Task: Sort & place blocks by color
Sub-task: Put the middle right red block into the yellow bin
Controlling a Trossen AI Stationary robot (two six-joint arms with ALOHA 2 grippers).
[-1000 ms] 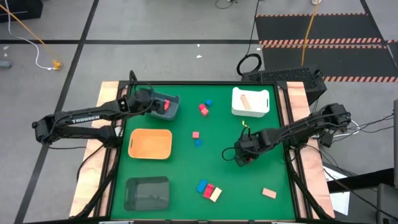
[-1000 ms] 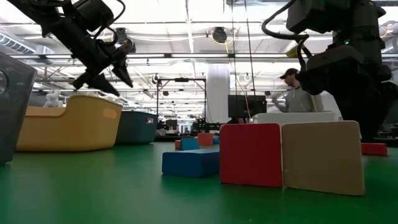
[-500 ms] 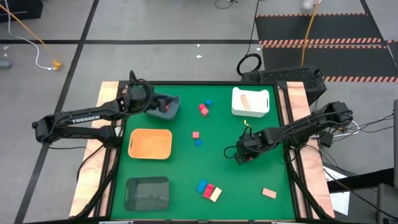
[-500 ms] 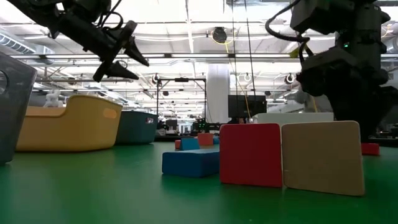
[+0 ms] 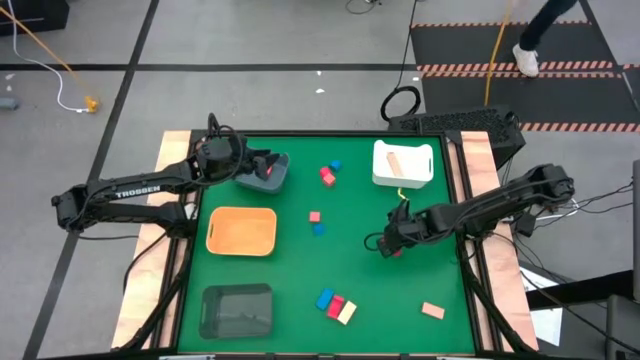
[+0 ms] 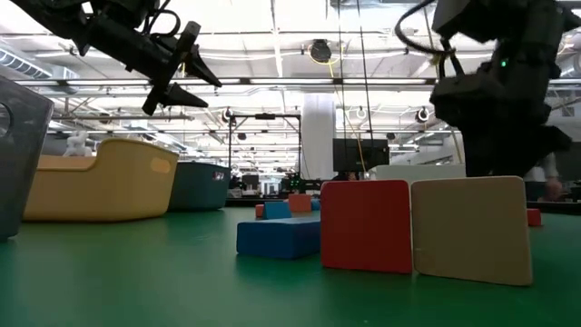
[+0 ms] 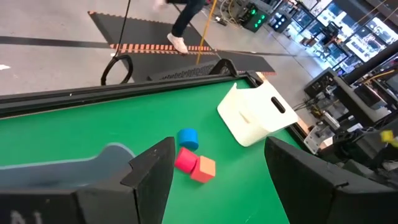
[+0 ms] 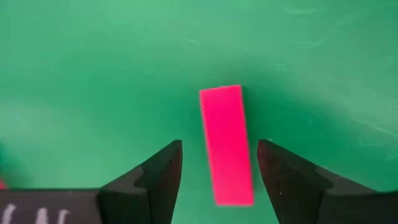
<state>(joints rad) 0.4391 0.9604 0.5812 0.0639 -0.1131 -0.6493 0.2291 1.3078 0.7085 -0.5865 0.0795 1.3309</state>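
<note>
On the right side of the tabletop (image 5: 300, 290), the right gripper (image 8: 217, 163) hangs over a pink block (image 8: 226, 144). Its jaws stand open and empty, one on each long side, so the block's long axis runs between them.

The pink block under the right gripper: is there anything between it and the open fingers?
Nothing visible. In the right wrist view the pink block lies alone on the green table, between the spread fingers of the right gripper.
</note>
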